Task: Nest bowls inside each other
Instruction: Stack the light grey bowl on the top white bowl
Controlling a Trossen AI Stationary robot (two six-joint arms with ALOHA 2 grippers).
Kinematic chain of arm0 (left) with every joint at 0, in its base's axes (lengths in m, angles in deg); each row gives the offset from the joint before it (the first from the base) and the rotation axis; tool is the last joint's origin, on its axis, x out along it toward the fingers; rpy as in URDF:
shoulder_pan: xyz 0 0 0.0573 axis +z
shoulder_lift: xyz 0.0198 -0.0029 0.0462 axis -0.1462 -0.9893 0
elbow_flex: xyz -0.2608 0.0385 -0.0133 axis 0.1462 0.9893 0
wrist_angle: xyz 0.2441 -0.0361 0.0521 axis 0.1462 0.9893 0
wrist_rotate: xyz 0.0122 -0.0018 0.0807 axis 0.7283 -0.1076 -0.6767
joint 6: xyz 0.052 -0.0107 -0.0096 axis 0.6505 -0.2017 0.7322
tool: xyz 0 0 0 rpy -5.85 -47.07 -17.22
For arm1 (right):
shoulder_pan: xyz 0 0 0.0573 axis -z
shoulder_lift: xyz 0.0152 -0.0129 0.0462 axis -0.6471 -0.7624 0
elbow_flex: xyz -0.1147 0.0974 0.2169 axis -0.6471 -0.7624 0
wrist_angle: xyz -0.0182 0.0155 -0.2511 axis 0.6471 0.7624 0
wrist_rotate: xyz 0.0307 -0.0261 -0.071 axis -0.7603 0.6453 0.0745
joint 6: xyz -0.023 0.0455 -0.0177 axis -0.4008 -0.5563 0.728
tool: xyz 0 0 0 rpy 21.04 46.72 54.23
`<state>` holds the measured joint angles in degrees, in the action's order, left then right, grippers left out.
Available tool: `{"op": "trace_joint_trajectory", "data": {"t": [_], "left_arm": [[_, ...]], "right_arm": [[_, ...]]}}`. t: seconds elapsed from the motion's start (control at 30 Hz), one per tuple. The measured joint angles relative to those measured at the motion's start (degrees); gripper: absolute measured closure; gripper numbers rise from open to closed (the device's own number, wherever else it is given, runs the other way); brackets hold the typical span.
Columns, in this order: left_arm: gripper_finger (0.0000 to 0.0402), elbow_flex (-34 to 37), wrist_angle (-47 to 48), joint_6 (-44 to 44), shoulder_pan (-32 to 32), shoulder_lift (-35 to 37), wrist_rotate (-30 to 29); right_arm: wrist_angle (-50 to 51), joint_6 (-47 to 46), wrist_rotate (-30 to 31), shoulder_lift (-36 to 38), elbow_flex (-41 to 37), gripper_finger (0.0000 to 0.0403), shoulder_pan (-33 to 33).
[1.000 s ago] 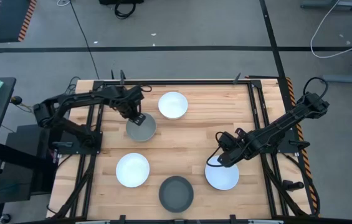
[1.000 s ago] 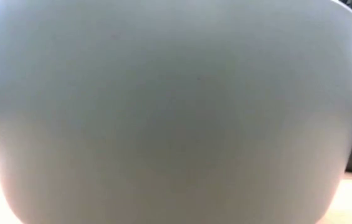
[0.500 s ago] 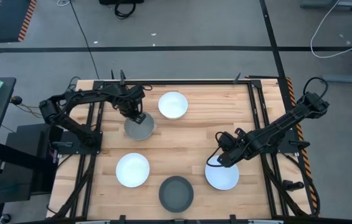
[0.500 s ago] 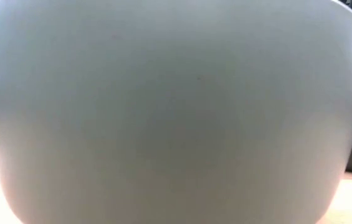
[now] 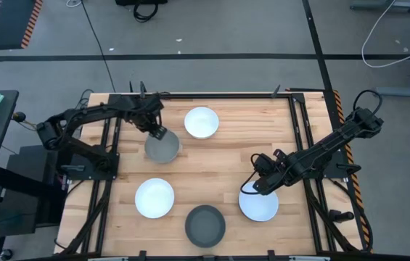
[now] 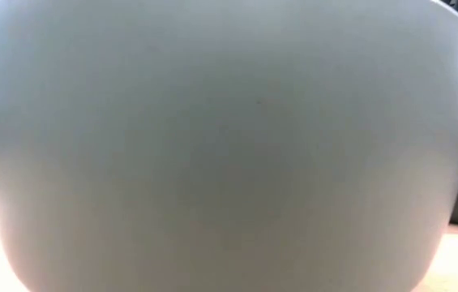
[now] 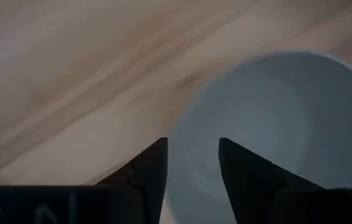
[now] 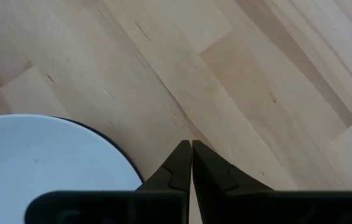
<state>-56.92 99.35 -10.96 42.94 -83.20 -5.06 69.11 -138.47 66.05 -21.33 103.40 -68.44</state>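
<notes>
Fingers of my L gripper (image 7: 191,177) were apart at grey bowl (image 5: 163,148) rim, far-left on surface (image 5: 226,156); R gripper (image 8: 191,163) fingers together beside white bowl (image 5: 258,205). Risk: shallow rim bite, bowl slips.

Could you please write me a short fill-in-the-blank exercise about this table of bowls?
1. The left end effector is at the rim of the ___ bowl.
2. The right end effector is ___, beside a white bowl.
3. Counting that one, the high view shows ___ white bowls.
Missing words: grey; shut; three
</notes>
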Motion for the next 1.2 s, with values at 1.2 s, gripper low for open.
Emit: {"op": "trace_joint_trajectory", "data": {"t": [1.2], "left_arm": [[0.0246, 0.11, 0.69, 0.26, -0.31, -10.81, -0.22]], "right_arm": [[-1.26, 0.31, 1.09, 0.0, 0.0, 0.0381, -0.02]]}}
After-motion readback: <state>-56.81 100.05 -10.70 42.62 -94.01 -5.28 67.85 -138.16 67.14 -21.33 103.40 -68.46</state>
